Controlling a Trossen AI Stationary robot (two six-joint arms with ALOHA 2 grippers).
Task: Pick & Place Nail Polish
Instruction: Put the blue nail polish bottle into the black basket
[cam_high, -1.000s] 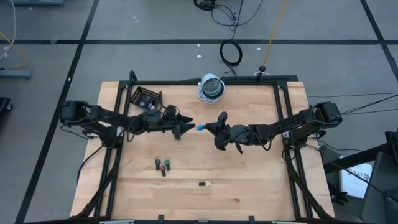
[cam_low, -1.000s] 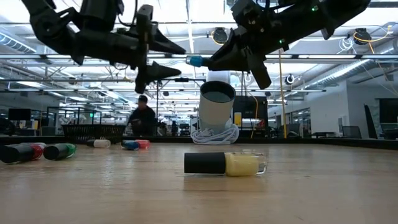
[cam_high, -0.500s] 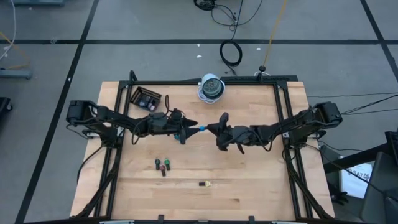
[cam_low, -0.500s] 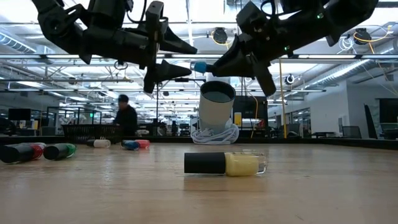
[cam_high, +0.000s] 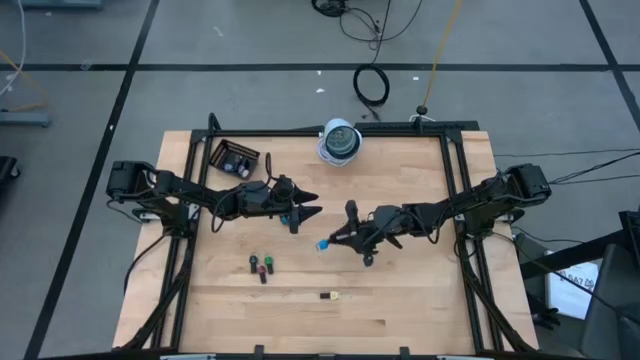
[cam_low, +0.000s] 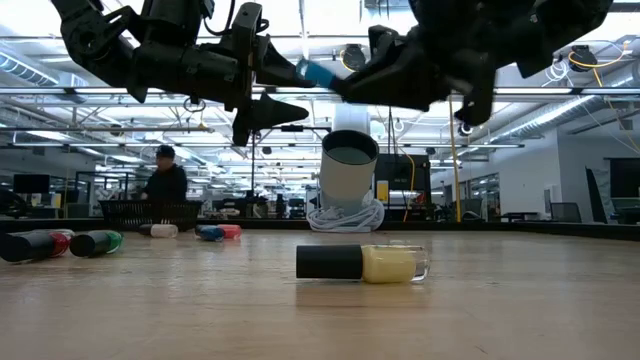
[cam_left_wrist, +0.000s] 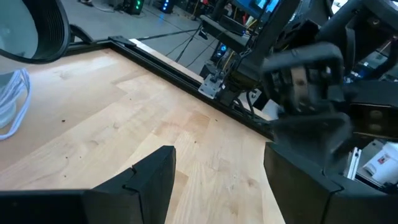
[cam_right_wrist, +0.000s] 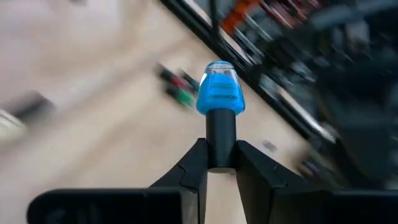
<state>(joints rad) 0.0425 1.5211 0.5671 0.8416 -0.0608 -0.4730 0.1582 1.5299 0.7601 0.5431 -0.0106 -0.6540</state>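
Observation:
My right gripper (cam_high: 336, 240) is shut on a blue nail polish bottle (cam_right_wrist: 219, 93) above the table's middle; it also shows in the low view (cam_low: 318, 72). My left gripper (cam_high: 312, 212) stands open just to the far left of it, with nothing between its fingers (cam_left_wrist: 155, 180). More nail polish lies on its side on the table: a red and a green bottle (cam_high: 260, 265) at the near left and a yellow one (cam_low: 365, 263) near the front edge. Further bottles (cam_low: 190, 231) lie far off at the left in the low view. My right gripper pinches the blue bottle's dark cap (cam_right_wrist: 221, 140) between its two fingers. The blue body sticks out past the fingertips. The fingers lie about level, coming from the table's right and slanting toward the near edge. The bottle is lifted clear of the table.
A small black tray (cam_high: 235, 158) sits at the far left corner. A white cylinder on a coil of white cable (cam_high: 340, 140) stands at the far edge's middle. Black frame rails (cam_high: 455, 190) run along the table's sides. A person (cam_low: 160, 185) is in the room behind.
My left gripper first moved a little toward the table's right, then kept still, open. My right gripper has swung its fingers toward the near edge and rolled. It carried the blue bottle away from the left gripper's fingertips toward the near edge, still lifted clear.

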